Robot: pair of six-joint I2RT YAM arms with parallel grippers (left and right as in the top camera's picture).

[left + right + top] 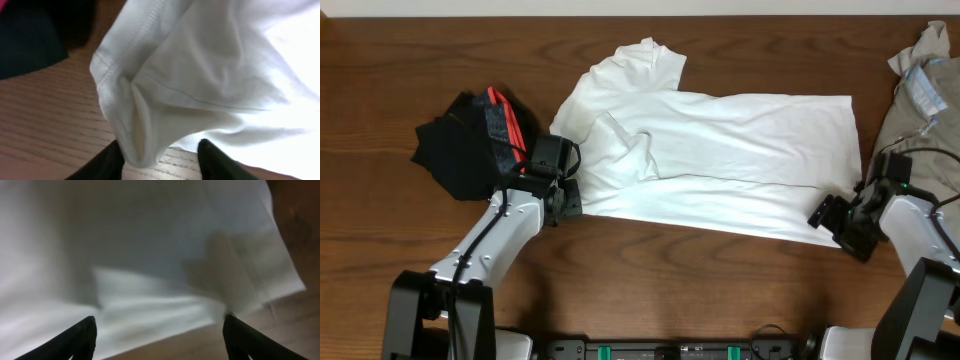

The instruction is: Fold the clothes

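Note:
The white T-shirt [720, 150] lies spread across the middle of the table, with one sleeve folded in over its left part. My left gripper [569, 196] sits at the shirt's lower left edge. In the left wrist view that gripper [160, 145] is open; a hanging fold of the shirt [137, 135] rests against the left finger [107, 162] without being pinched. My right gripper [832, 216] is at the shirt's lower right corner. In the right wrist view it [159, 319] is wide open, and the shirt's hem [165, 305] lies just ahead of the fingertips.
A black garment with a grey-and-red band [470, 140] lies bunched to the left of the shirt, close to my left arm. A khaki-beige garment [920, 95] is heaped at the right edge, behind my right arm. Bare wood [670, 280] runs along the front.

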